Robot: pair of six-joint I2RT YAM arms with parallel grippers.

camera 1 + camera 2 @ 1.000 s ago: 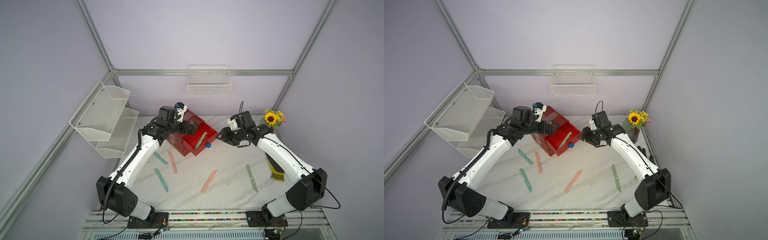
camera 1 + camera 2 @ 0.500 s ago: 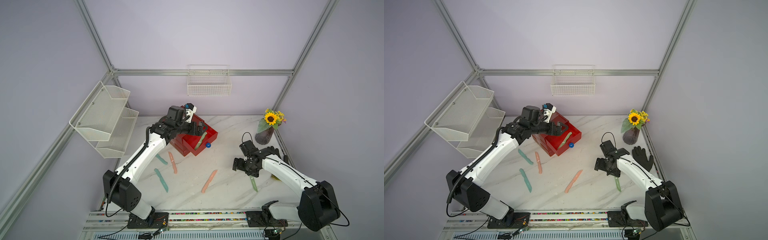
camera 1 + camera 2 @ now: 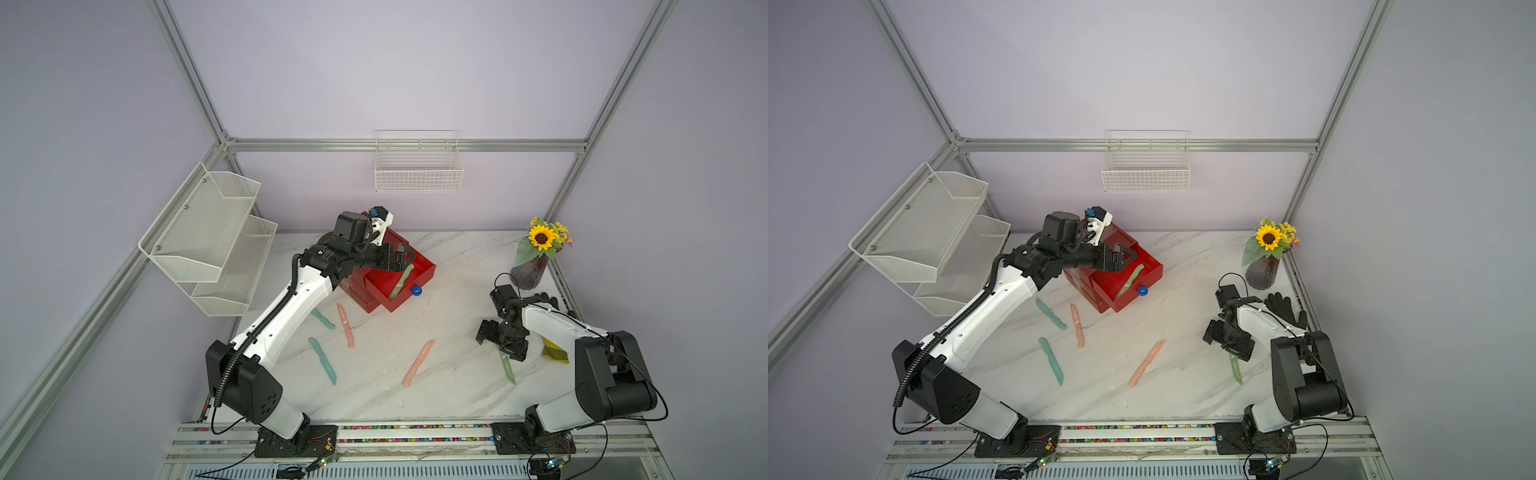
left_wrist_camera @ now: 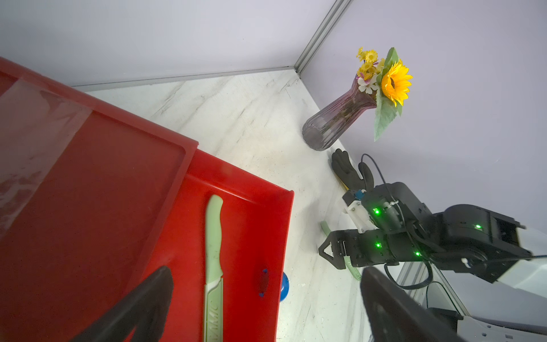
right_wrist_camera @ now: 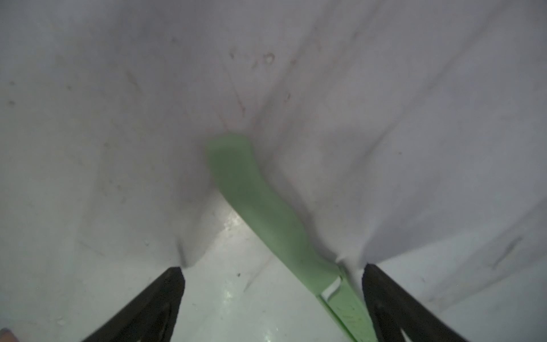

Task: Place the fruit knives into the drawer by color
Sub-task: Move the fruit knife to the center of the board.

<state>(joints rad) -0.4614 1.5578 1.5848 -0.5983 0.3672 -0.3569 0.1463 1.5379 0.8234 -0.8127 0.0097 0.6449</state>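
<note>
Centre open right tool [image 3: 500,347] over green knife [image 5: 266,213] handle, lower to counter [image 3: 449,324], close squarely across it. Leave open left tool [image 4: 266,270] above drawer [image 3: 424,278].

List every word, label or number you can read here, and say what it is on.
"AMIC": on the blade of the pale green knife in the red drawer; earlier letters are cut off at the picture's edge.
Second pale green knife: blade marks too blurred to read.
Nothing else is legible.
</note>
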